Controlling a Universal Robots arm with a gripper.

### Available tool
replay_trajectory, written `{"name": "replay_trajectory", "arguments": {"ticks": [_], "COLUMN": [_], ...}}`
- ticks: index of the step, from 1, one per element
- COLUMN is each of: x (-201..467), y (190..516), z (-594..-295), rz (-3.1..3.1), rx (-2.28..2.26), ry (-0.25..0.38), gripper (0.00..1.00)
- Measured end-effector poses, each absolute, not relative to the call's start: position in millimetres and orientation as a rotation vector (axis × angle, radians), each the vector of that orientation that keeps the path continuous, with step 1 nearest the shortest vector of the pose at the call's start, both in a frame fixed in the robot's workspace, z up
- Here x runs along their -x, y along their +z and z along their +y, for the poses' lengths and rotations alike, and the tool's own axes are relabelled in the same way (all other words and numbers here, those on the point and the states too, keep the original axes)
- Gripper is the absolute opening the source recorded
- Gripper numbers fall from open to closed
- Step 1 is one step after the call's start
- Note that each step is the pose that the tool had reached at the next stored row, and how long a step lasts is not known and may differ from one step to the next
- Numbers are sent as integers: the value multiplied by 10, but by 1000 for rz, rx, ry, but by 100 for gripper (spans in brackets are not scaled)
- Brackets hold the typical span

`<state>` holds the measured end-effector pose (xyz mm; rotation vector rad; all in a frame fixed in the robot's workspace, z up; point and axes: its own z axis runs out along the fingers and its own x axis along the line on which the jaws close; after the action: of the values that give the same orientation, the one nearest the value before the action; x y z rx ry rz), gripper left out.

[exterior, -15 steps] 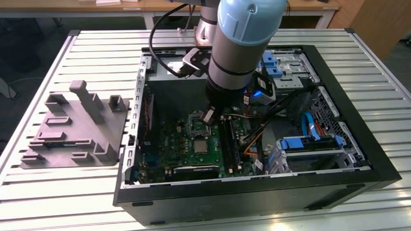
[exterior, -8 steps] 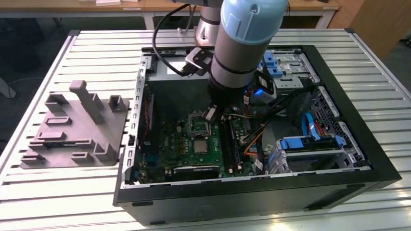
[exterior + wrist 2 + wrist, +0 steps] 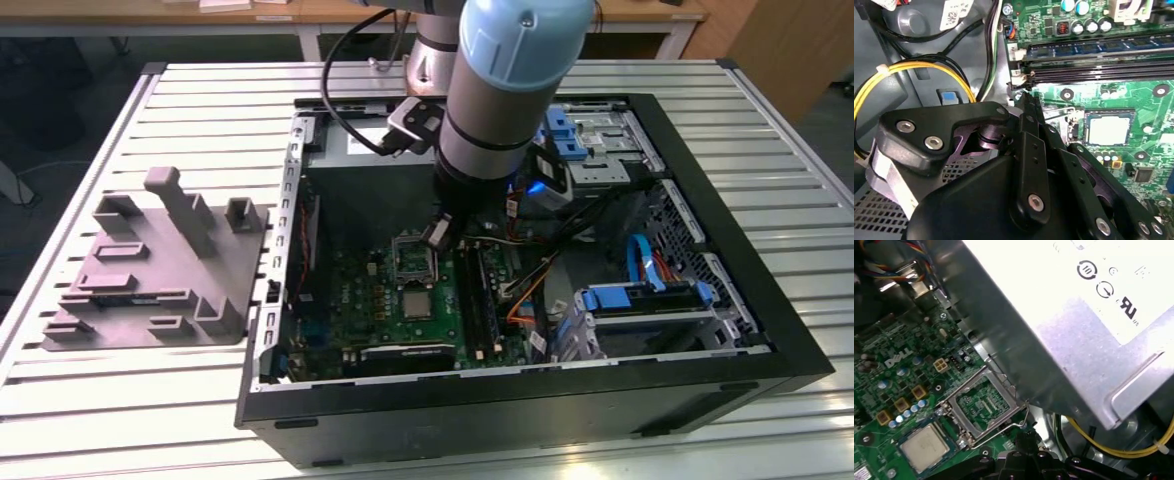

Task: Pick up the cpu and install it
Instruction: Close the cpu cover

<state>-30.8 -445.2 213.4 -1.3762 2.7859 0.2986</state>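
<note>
I see the cpu [image 3: 1109, 131] lying flat in the socket [image 3: 1077, 131], its load frame [image 3: 1004, 389] tipped open. My gripper [image 3: 1025, 98] hangs just beside the socket's lever edge, fingers clenched together, apparently on nothing

The arm [image 3: 514, 90] stands almost upright above the gripper [image 3: 438, 234], its grey tube and pale blue joint cap rising straight over it, with the wrist [image 3: 461, 165] directly above the gripper and pointing it down. In the second wrist view the black fingers [image 3: 1030, 145] run side by side from the bolted linkage [image 3: 939, 130] behind them and come together at the tips, pressed against each other. In the first wrist view the gripper's narrow joined tip [image 3: 1026, 439] pokes out ahead of its dark body.
</note>
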Motion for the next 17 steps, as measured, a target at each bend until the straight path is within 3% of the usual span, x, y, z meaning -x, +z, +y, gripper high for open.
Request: {"name": "replay_trajectory", "arguments": {"ticks": [11, 17], "x": [308, 309], "y": [2103, 2080], "z": [-4442, -4441], "rz": [2765, 2730], "rx": [1388, 1375], "ry": [326, 394], "gripper": [11, 11]}}
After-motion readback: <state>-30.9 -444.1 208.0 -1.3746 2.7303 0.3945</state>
